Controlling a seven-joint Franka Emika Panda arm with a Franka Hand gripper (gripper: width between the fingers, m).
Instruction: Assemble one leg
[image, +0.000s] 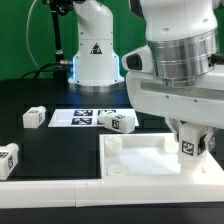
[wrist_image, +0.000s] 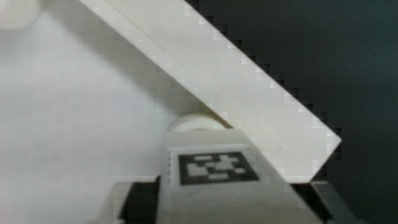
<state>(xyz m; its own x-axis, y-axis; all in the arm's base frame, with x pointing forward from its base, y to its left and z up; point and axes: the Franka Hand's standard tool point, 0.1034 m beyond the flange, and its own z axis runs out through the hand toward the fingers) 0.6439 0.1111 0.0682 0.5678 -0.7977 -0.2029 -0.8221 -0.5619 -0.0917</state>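
Note:
My gripper (image: 191, 140) is shut on a leg (image: 188, 147), a short white post with a black-and-white tag, and holds it upright over the near right corner of the white square tabletop (image: 140, 160). In the wrist view the held leg (wrist_image: 217, 165) sits between my two dark fingers (wrist_image: 150, 200), its tip against the round corner socket (wrist_image: 199, 125) beside the tabletop's raised rim (wrist_image: 214, 70). Three other legs lie loose on the black table: one at the exterior view's left edge (image: 9, 158), one further back (image: 34, 117), one by the marker board (image: 118, 122).
The marker board (image: 85, 118) lies flat on the black table behind the tabletop. The robot's white base (image: 95, 55) stands at the back. The arm's large body (image: 180, 60) fills the exterior view's upper right. A white ledge (image: 50, 195) runs along the front.

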